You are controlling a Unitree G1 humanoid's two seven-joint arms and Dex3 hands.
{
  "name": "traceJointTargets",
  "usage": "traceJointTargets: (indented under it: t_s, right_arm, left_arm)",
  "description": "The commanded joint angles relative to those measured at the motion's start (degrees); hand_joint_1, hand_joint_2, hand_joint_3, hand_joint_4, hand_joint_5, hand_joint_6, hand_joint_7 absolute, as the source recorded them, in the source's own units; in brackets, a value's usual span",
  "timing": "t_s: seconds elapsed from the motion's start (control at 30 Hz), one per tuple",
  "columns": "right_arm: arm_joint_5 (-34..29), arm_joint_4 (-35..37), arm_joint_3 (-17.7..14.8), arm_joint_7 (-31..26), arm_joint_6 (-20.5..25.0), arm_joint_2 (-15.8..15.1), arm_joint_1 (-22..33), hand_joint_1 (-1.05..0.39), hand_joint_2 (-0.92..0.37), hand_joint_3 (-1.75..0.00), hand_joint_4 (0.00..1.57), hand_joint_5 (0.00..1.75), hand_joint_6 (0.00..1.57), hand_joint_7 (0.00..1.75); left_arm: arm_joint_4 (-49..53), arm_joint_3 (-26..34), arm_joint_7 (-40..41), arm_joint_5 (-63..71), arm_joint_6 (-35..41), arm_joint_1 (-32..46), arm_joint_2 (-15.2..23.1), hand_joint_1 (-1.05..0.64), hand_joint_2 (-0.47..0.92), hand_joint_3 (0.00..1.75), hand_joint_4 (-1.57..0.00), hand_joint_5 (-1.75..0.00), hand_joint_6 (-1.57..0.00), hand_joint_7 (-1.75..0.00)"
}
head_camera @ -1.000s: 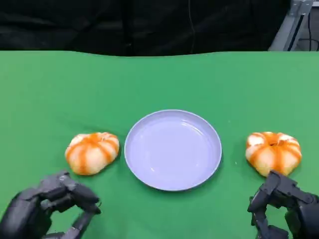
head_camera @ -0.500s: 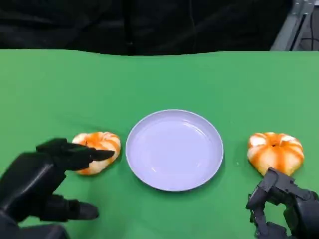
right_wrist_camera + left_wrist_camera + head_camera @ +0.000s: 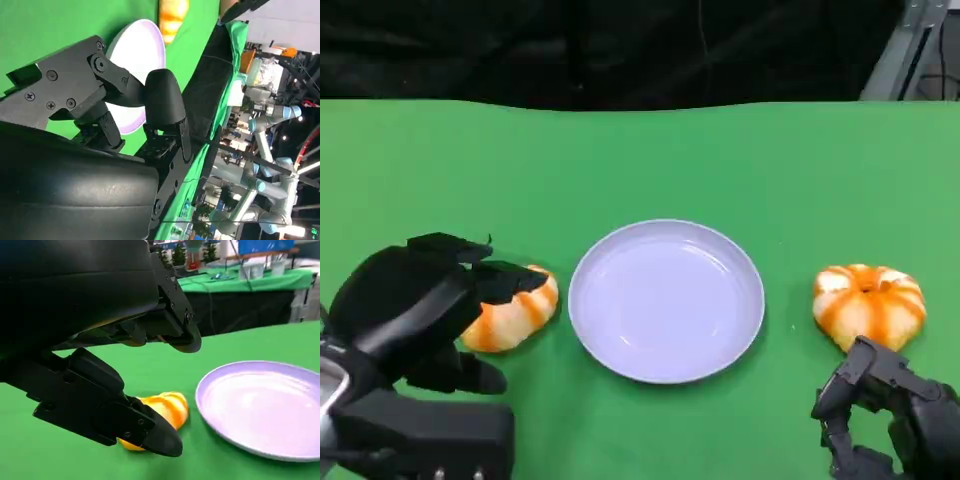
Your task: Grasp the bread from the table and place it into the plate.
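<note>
So we've got a big green cloth-covered table point(image 3: 650, 160) with a dark backdrop behind it, and in the wrist views you can make out more green tables and lab gear further back.

Biggest change: our left hand point(image 3: 425, 300) has swung forward over the last second. It was sitting near the table's near edge, and now it's spread over the left orange-and-white striped bread roll point(image 3: 515, 312), fingers above it and the thumb down on the near side. From the left wrist view the roll point(image 3: 162, 412) sits behind the lower finger, but nothing is clamped on it, so we'd call this the reach finishing and the grasp about to start.

The round pale lavender plate point(image 3: 666, 300) is smooth, glossy, shallow-rimmed and has nothing in it, just beside that roll. A second matching striped bread roll point(image 3: 868, 305) lies on the far side of the plate, looking soft and puffy with lobed segments.

Our right hand point(image 3: 885, 415) hasn't moved, fingers curled in on nothing, near the second roll.
</note>
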Motion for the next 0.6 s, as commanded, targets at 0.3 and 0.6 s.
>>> traceJointTargets:
  t_s: [0.3,0.6]
  right_arm:
    - [0.2,-0.4,-0.1,-0.8,-0.9,-0.1,0.3,-0.17,-0.6,-1.03,0.81,1.75,0.72,1.58]
    - [0.5,-0.9,-0.1,-0.6,-0.6,-0.1,0.7,-0.17,-0.6,-1.03,0.8,1.75,0.71,1.59]
  left_arm:
    - [17.6,-8.5,7.9,6.3,6.1,-10.3,0.1,-0.78,0.87,0.02,-0.45,-0.04,-0.58,0.0]
    - [27.3,-13.9,14.0,7.1,12.1,-15.2,-3.2,-0.81,0.91,0.01,-0.42,-0.01,-0.54,0.0]
